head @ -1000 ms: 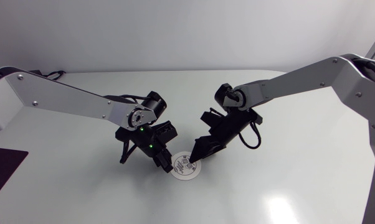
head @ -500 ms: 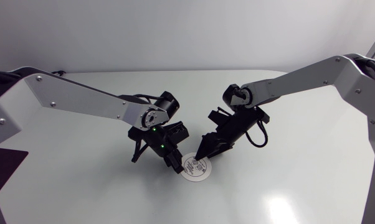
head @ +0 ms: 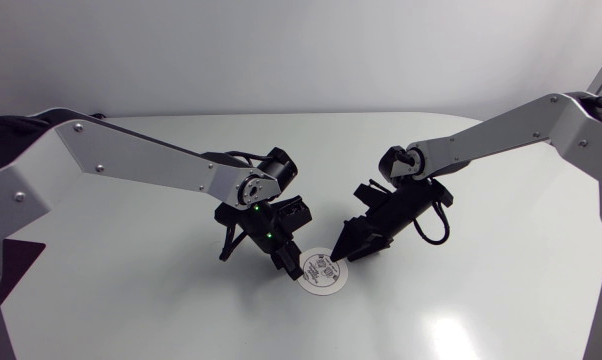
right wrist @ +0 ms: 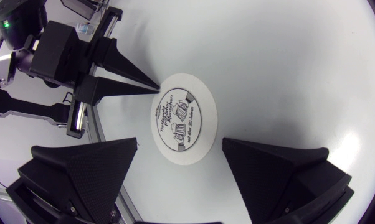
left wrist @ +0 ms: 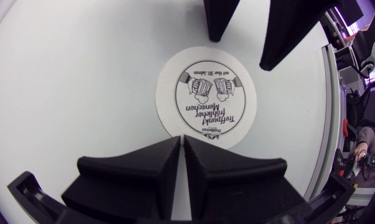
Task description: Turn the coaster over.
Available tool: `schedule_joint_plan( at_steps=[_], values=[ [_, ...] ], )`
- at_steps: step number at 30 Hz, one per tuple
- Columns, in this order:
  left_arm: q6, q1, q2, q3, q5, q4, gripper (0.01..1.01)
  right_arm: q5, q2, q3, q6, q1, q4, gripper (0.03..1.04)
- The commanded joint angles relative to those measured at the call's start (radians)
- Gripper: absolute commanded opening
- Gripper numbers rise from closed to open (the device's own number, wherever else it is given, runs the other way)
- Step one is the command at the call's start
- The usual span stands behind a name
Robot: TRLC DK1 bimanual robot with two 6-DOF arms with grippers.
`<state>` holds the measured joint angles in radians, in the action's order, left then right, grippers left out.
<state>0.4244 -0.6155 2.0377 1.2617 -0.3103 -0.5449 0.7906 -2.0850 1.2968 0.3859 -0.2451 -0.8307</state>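
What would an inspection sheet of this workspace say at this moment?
Surface: white table, glossy.
Job's things: coaster lies flat, printed side up, between the two grippers.
Clutter: dark patch at the table's left edge; cannot tell what it is.
Grippers: left gripper shut, tips at the coaster's rim; right gripper open wide, the coaster ahead between its fingers.
Cables: black cable loops beside the right wrist.
Surroundings: white wall behind the table, equipment and cables beyond its edge.
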Motion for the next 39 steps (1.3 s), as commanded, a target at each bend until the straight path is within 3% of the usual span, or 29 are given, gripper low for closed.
schedule_joint_plan(
  at_steps=[1,11,25,39],
  values=[
    [-0.016,-0.013,0.059,-0.007,-0.003,-0.023,0.095,-0.022,-0.038,-0.064,0.018,-0.019,0.002,1.00],
    [-0.024,-0.033,0.061,-0.004,-0.009,-0.021,0.095,-0.008,-0.043,-0.057,0.001,-0.076,-0.007,0.99],
    [-0.029,-0.032,0.047,-0.008,-0.009,-0.021,0.095,0.032,0.095,-0.014,-0.036,-0.131,-0.064,0.99],
    [-0.013,0.057,0.006,0.039,-0.013,-0.021,0.095,-0.017,0.186,-0.245,-0.025,-0.148,0.024,0.99]
  ],
)
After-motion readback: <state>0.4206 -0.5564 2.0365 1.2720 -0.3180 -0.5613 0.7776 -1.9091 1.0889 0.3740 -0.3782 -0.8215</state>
